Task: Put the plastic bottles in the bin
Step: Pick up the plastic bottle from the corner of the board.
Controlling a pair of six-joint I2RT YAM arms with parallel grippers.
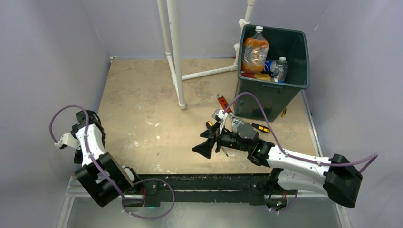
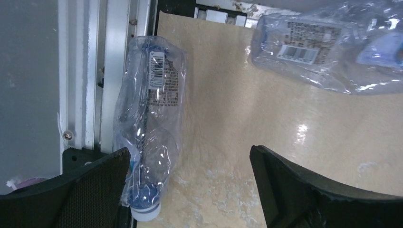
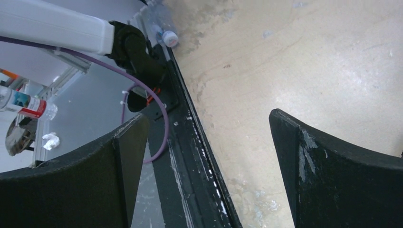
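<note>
A crushed clear bottle (image 2: 152, 109) lies along the table's metal edge rail, cap toward the camera. My left gripper (image 2: 190, 152) hangs open just over it, the bottle's neck right beside the left finger (image 2: 95, 185). A second crushed clear bottle (image 2: 323, 47) lies farther off on the right. My right gripper (image 1: 205, 140) is open over the near middle of the table with nothing between its fingers; the right wrist view shows the table's front rail (image 3: 190, 142), bare table top and my left arm. The dark green bin (image 1: 285, 83) at the back right holds an orange-tinted bottle (image 1: 255, 52) and a blue-labelled one (image 1: 278, 69).
A red-handled wrench (image 1: 222, 102) and a yellow-and-black screwdriver (image 1: 260, 127) lie beside the bin, close behind the right wrist. A white pipe frame (image 1: 176, 52) stands at the back middle. Grey walls close in on the left, the back and the right.
</note>
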